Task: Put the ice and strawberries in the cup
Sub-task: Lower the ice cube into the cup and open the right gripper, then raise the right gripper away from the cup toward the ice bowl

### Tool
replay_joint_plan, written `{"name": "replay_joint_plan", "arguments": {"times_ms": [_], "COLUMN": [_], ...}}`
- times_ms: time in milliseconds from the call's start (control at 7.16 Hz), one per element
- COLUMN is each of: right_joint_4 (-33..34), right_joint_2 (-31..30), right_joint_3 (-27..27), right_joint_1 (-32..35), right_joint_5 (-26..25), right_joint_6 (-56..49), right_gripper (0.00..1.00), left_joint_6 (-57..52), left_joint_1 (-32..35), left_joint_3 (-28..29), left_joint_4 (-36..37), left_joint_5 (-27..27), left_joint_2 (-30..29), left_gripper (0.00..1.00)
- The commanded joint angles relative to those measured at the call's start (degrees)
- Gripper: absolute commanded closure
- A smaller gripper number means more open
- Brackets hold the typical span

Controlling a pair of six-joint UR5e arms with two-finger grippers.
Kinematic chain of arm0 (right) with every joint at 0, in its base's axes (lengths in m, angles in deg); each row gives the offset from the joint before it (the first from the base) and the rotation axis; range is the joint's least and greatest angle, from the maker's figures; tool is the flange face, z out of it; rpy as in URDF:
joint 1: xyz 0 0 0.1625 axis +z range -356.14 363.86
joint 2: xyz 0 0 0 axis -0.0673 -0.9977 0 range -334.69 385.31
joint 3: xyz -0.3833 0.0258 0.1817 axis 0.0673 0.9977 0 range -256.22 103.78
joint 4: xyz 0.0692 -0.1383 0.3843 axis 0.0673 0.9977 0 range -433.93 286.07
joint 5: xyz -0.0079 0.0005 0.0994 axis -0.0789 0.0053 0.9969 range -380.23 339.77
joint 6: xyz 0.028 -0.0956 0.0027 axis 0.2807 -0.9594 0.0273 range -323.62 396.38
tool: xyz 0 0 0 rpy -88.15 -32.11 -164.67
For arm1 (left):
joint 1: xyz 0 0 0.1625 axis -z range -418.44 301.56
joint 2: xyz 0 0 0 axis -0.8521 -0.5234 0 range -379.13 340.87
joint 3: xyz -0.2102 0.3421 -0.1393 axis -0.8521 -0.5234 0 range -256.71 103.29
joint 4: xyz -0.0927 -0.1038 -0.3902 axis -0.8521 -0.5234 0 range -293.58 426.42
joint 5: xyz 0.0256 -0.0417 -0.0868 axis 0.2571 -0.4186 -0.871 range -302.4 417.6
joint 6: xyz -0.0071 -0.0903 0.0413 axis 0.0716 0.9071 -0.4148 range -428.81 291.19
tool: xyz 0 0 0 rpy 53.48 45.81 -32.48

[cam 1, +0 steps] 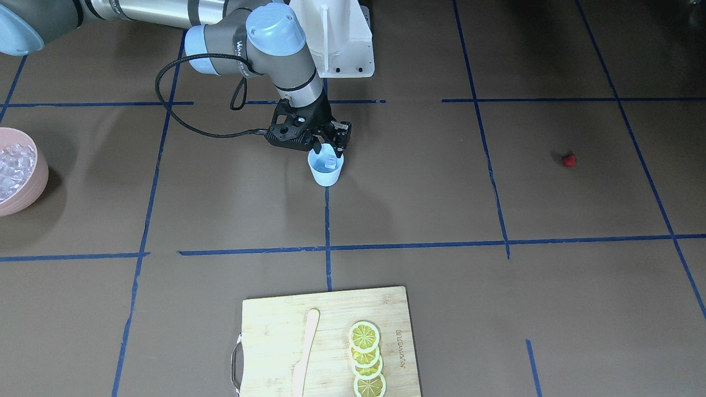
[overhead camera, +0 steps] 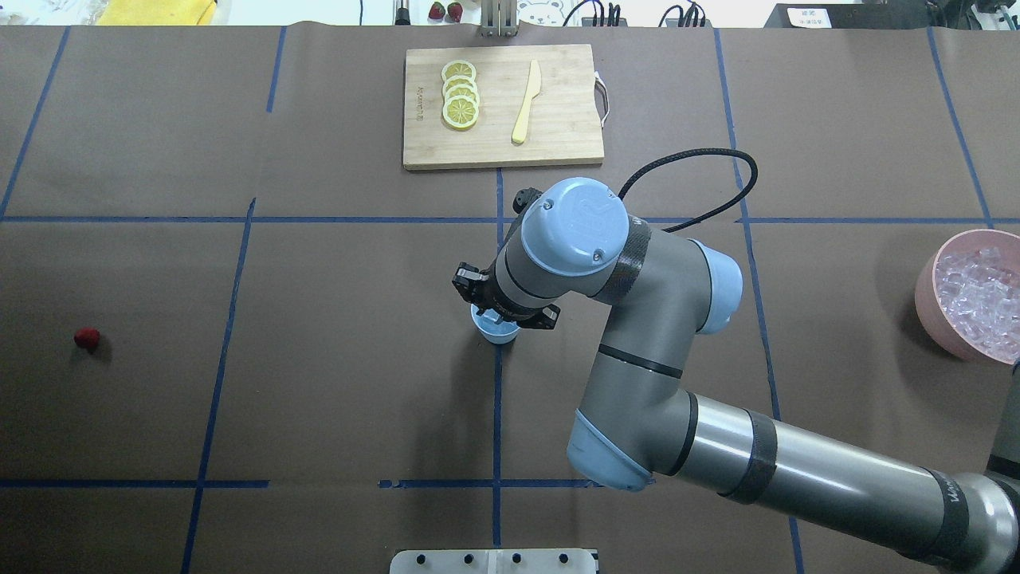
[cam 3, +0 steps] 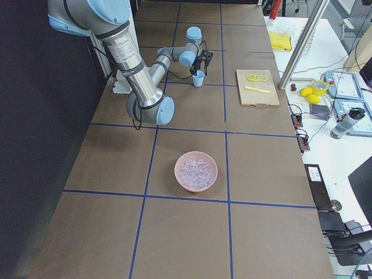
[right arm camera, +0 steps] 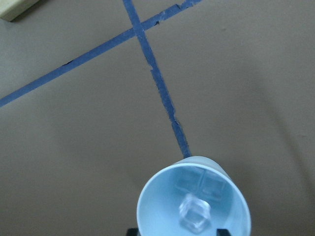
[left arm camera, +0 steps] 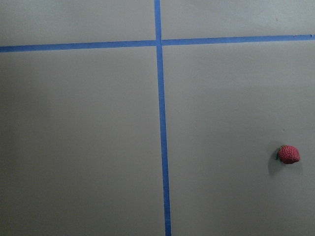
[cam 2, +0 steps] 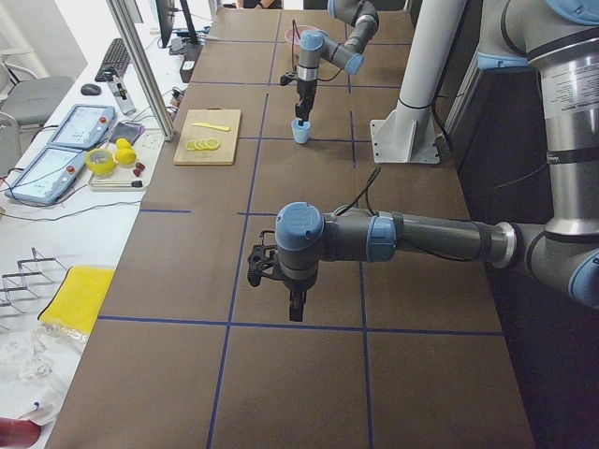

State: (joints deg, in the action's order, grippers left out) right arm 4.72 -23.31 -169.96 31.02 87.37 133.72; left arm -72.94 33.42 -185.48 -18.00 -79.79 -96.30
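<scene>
Directly above the cup (cam 1: 326, 175), the right gripper (cam 1: 329, 144) hangs with its jaws spread.
Ice (right arm camera: 194, 216) cubes lie inside the cup at mid-table; the strawberry (cam 1: 568, 160) sits well apart on the robot's left. Whether the left gripper (cam 2: 294, 304) is open cannot be told.

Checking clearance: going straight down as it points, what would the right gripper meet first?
Likely the clear ice cube directly beneath the right gripper, in the small pale-blue cup; depth is unclear.
</scene>
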Motion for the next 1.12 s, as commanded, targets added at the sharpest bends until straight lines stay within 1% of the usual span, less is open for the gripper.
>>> {"name": "replay_joint_plan", "arguments": {"times_ms": [0,140,279,419,558,698,838,977], "right_joint_4": [0.1,0.2,2.5,5.3,5.5,6.5,7.7,7.9], "right_joint_2": [0.0,0.0,-0.8,-4.4,-10.4,-14.7,-19.4,-23.2], "right_joint_3": [-0.1,-0.8,-3.5,-8.8,-13.8,-17.4,-20.9,-23.7], "right_joint_1": [0.4,2.0,5.8,10.6,14.5,18.8,21.4,22.4], "right_joint_5": [0.1,1.2,6.4,12.2,15.7,18.4,20.4,20.6], "right_joint_6": [0.0,-0.1,-0.4,-2.0,-5.8,-8.8,-14.7,-17.1], "right_gripper": [0.01,0.01,0.0,0.0,0.0,0.0,0.0,0.0], "left_joint_6": [0.0,-0.1,0.2,7.1,18.5,25.2,32.8,39.8], "left_joint_1": [0.0,-0.1,-1.3,-2.4,-9.5,-15.8,-20.0,-22.7], "left_joint_3": [0.0,0.0,0.1,0.5,0.8,1.4,3.1,3.2], "left_joint_4": [0.0,0.0,-0.8,-5.3,-11.0,-15.5,-18.7,-22.8], "left_joint_5": [0.0,-0.1,-0.9,-1.6,-1.0,-0.9,-0.9,-0.1], "left_joint_2": [0.0,0.0,-0.1,-0.1,-0.2,-0.2,-1.0,-1.1], "left_gripper": [0.0,0.0,0.0,0.0,0.0,0.0,0.0,0.0]}}
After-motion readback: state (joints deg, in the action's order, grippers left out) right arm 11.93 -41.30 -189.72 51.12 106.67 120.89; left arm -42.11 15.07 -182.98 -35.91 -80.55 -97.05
